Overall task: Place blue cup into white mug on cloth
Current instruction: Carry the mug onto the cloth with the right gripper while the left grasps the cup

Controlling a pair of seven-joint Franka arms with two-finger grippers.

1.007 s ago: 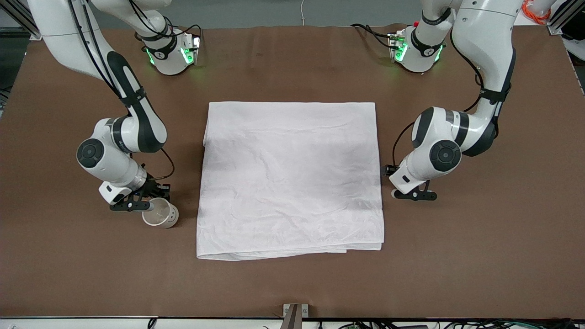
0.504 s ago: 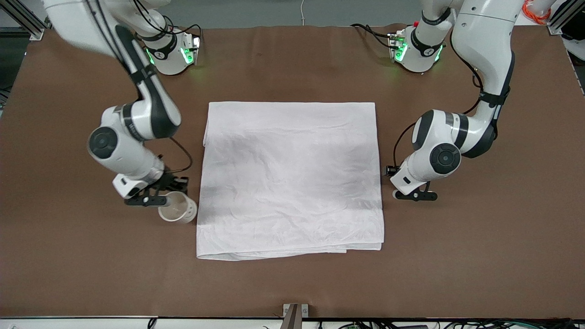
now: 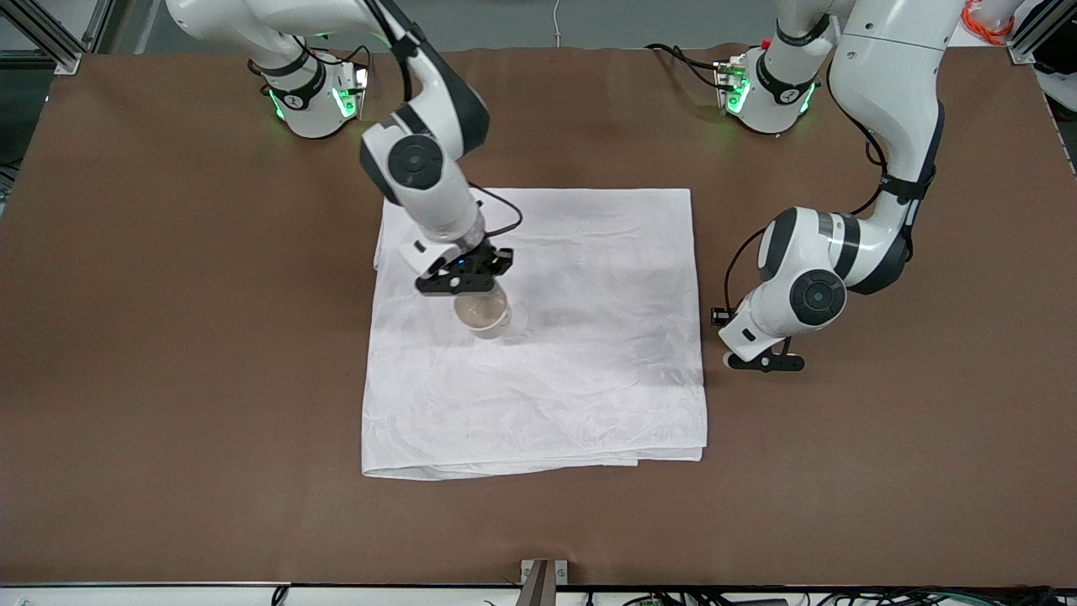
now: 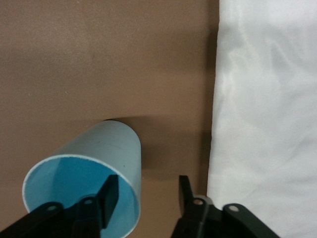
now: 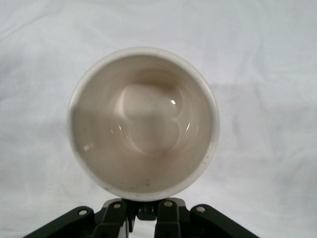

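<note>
Brown table (image 3: 168, 337) carries the cloth (image 3: 589, 404). Over it, the right gripper (image 3: 461, 278) is clamped on the mug (image 3: 483, 313); set it down level. The left gripper (image 4: 146, 196) straddles the cup (image 4: 94, 168) wall beside the cloth, jaws apart. That arm hides the cup from the front.

We find no readable text, label, brand, number or sign anywhere; none on the mug (image 5: 142, 124), the cup (image 4: 86, 178), the cloth (image 3: 538, 337) or the arms.
</note>
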